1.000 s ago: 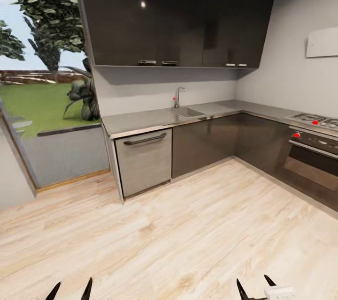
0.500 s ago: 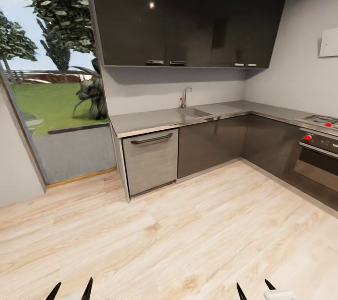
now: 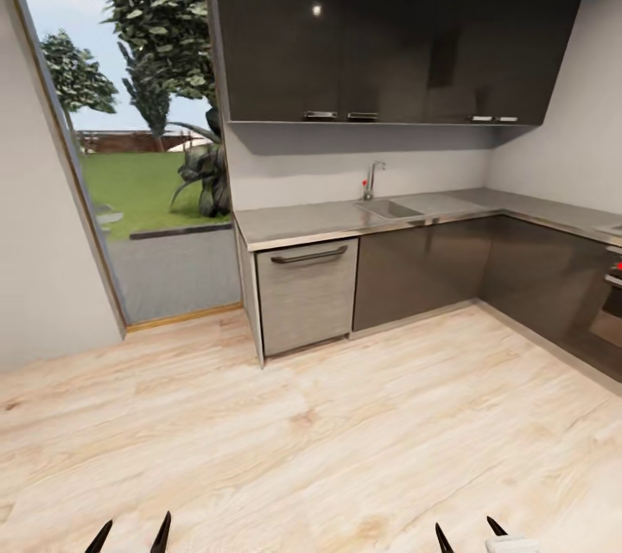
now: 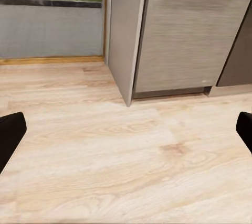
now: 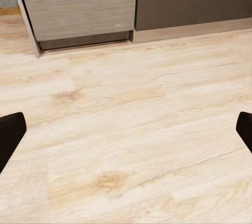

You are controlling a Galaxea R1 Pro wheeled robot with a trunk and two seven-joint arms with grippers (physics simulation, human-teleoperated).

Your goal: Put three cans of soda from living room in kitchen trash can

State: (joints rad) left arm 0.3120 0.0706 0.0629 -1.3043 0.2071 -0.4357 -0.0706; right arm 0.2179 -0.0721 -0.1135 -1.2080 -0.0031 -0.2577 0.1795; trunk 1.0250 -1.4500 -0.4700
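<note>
Overall no legible writing; left claw [image 3: 130, 533] apart, right claw [image 3: 472, 534] apart, facing kitchen [image 3: 415, 225] dishwasher [image 3: 308, 295].

Both arms are chopped off by the bottom edge in the head view, so just the dark tips of the left gripper [image 3: 130, 533] and right gripper [image 3: 471, 536] poke up. In the wrist views the fingers [image 4: 10, 135] are cut by the side edges too. The oven [image 3: 612, 294] is sliced off at the right edge. The top of the dishwasher [image 4: 191, 30] runs out of frame in the wrist views. Handles on the upper cabinets [image 3: 380, 26] are small but visible.
</note>
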